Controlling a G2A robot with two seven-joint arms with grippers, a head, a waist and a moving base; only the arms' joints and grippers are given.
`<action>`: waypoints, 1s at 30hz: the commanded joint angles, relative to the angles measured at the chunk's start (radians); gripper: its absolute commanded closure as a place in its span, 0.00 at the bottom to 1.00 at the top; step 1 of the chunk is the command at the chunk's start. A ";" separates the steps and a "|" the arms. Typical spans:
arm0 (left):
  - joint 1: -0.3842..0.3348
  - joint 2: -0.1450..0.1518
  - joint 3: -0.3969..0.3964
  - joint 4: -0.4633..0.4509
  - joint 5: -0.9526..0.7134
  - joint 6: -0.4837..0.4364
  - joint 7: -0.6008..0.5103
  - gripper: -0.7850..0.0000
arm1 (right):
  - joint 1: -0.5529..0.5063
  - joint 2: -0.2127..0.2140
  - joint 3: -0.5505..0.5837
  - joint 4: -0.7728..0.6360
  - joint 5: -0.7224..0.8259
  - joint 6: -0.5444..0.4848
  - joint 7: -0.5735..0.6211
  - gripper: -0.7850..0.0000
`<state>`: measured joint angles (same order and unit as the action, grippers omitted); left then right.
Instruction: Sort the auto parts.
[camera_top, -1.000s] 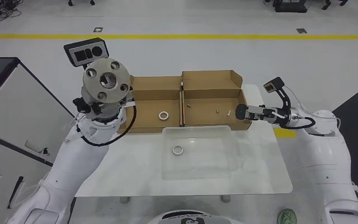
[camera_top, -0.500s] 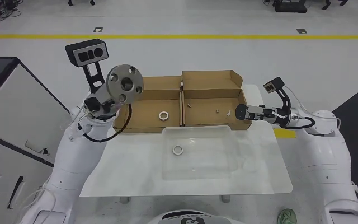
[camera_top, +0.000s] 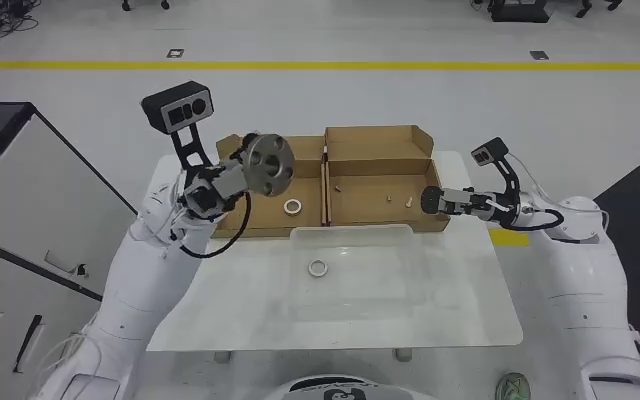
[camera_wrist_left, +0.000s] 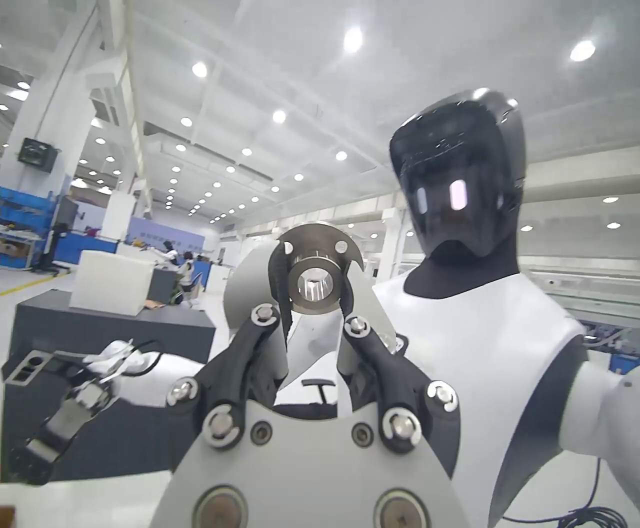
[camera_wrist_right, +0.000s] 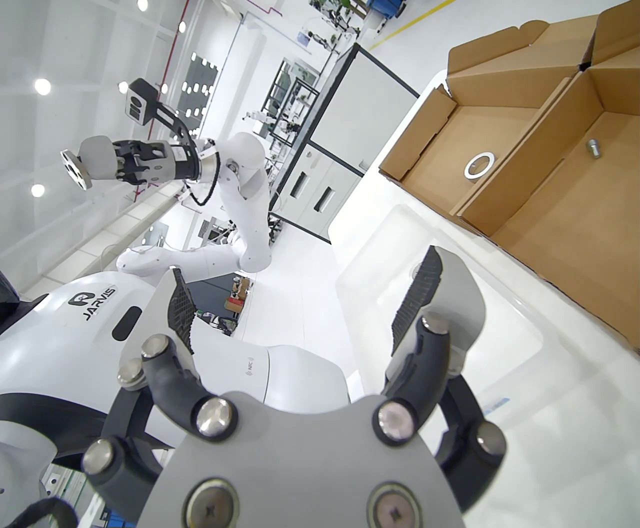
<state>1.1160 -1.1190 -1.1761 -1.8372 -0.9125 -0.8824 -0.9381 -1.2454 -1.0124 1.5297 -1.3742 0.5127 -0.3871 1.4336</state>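
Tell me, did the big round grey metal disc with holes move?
Yes. Held by the left gripper, the round grey metal disc has swung from outside the left brown cardboard box to above it.

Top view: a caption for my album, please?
Left gripper holds a metal flange aloft; right gripper hangs open beside two cardboard boxes.

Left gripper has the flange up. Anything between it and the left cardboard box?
Nothing visible. The left gripper is shut on the flange, held in the air above the left cardboard box, whose top is open. One white ring lies on the box floor, off to the side of the flange.
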 joint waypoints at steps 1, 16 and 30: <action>-0.001 -0.002 0.002 -0.011 -0.100 0.013 -0.013 1.00 | 0.000 0.000 0.000 0.000 0.000 0.000 0.000 0.00; 0.011 -0.031 -0.059 -0.019 -0.272 0.097 -0.097 1.00 | 0.000 0.000 0.000 0.000 0.000 0.000 0.000 0.00; 0.037 -0.024 -0.107 -0.011 0.044 0.173 -0.043 1.00 | 0.000 0.000 0.000 0.000 0.000 0.000 0.000 0.00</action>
<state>1.1490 -1.1445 -1.2737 -1.8526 -0.9404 -0.7211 -0.9902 -1.2454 -1.0124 1.5297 -1.3742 0.5127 -0.3871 1.4336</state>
